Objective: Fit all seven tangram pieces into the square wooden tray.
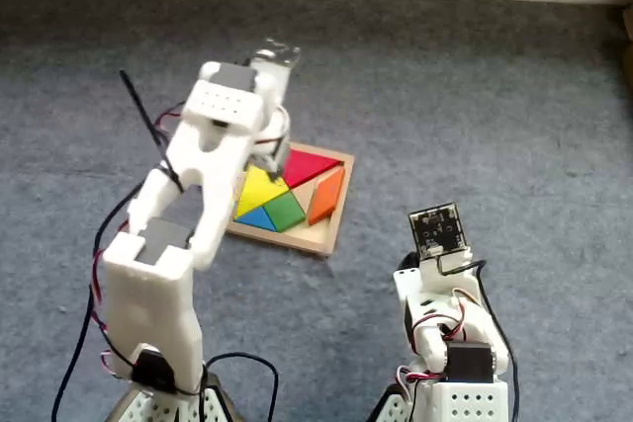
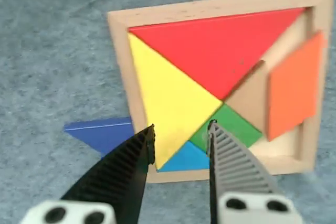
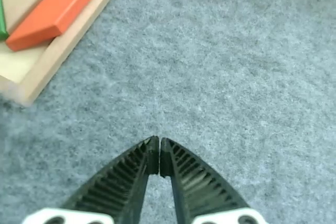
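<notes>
The left gripper [image 2: 181, 127] hangs over the tray [image 2: 118, 72] edge, fingers released and empty, seemingly poised for the dark blue piece [image 2: 103, 131] lying just outside it. The right gripper [image 3: 159, 143], fingers clenched on nothing, waits apart from the tray.

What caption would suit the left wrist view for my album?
Open left gripper above the wooden tray; orange piece sits askew inside, dark blue piece lies outside.

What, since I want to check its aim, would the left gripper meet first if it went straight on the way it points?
The left gripper would most likely meet the yellow triangle in the wooden tray, near its corner beside the green piece, though depth is unclear.
</notes>
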Tool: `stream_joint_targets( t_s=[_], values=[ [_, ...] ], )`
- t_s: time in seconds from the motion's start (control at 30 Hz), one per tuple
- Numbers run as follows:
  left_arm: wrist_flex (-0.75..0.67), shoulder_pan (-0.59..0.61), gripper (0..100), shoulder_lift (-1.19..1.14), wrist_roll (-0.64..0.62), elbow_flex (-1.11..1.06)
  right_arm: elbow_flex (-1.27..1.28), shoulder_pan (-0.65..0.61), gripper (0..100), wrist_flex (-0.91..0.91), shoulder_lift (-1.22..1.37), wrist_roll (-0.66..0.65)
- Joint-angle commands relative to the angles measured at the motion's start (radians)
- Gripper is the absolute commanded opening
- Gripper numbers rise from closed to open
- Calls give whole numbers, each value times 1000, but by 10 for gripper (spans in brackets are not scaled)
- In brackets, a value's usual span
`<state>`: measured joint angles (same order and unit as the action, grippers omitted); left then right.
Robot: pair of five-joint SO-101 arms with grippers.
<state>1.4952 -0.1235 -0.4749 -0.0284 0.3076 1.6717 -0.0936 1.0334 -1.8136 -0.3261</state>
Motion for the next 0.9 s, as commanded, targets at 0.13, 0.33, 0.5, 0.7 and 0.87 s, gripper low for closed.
stream_joint_targets(
  t_s=[0.13,0.33,0.5,0.7,0.87],
  values=[
    [-5,162,307,54,57,41,151,12,19,-12,5,2],
    [-9,214,266,54,-44,-12,151,12,19,-12,5,2],
    [-12,278,270,54,-166,-74,151,12,19,-12,5,2],
    [-40,259,271,54,-256,-173,151,12,19,-12,5,2],
    [-195,225,271,54,-299,-294,151,12,19,-12,5,2]
  ],
)
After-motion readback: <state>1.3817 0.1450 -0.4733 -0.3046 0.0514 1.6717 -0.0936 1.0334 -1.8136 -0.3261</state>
